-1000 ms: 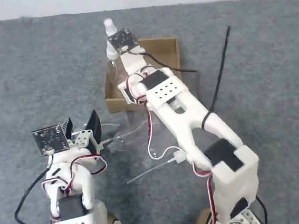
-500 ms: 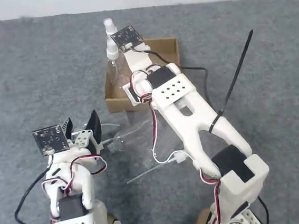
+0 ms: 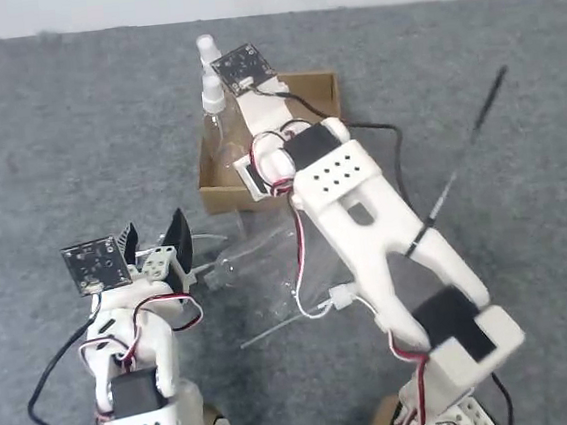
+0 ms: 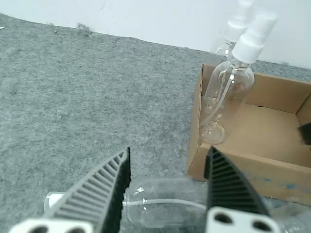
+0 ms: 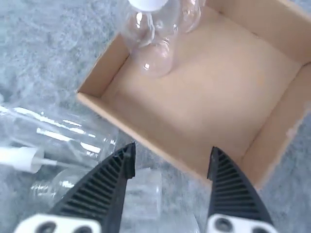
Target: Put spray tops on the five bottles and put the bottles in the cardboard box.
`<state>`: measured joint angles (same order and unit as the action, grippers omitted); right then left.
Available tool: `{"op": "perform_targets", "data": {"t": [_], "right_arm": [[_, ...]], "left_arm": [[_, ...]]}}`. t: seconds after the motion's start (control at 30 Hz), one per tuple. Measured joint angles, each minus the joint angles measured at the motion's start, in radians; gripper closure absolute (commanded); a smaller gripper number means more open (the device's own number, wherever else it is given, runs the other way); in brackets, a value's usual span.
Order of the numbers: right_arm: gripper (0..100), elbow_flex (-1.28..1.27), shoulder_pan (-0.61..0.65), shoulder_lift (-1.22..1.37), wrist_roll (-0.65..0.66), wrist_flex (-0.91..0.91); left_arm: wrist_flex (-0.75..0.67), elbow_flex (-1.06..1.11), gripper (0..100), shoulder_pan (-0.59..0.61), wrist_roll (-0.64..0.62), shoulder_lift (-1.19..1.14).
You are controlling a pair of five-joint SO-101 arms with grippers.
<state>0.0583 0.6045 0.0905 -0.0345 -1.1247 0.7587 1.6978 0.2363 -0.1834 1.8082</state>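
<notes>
Two clear plastic bottles with white spray tops (image 3: 217, 128) stood tucked into the left corner of the brown cardboard box (image 3: 325, 98) at upper centre, probably to leave its floor free for the rest. The right gripper (image 5: 172, 151) hung spread and empty over the box's near wall. The left gripper (image 4: 168, 153), also spread and empty, faced a capped clear bottle lying on its side (image 4: 160, 206) on the grey carpet (image 3: 74, 122) just outside that wall, with open carpet to the left.

High view: the right arm (image 3: 363, 205) is covering most of the cardboard box (image 3: 320, 86). The clear bottles (image 3: 252, 251) lying on the worktop (image 3: 74, 122) are blending together and partly running under that arm, so I'm not getting a count. Right wrist view: the frame edge is cropping the top of the upright bottle (image 5: 146, 29). Left wrist view: fingers of the left claw (image 4: 168, 150) are blocking part of a lying bottle (image 4: 165, 206).
</notes>
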Motion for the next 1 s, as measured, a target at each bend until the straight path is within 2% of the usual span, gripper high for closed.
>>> {"op": "perform_targets", "data": {"t": [0.1,0.33,0.5,1.0], "right_arm": [[86.6,0.0,0.0,-0.068,0.018,-0.041],[86.8,0.0,0.005,-0.169,0.069,-0.101],[86.8,0.0,0.048,-0.18,0.117,-0.19],[86.8,0.0,0.049,-0.18,0.288,-0.373]], "left_arm": [[0.0,0.0,77,0.0,0.0,0.0],[0.0,0.0,77,0.0,0.0,0.0],[0.0,0.0,77,0.0,0.0,0.0],[0.0,0.0,77,0.0,0.0,0.0]]}}
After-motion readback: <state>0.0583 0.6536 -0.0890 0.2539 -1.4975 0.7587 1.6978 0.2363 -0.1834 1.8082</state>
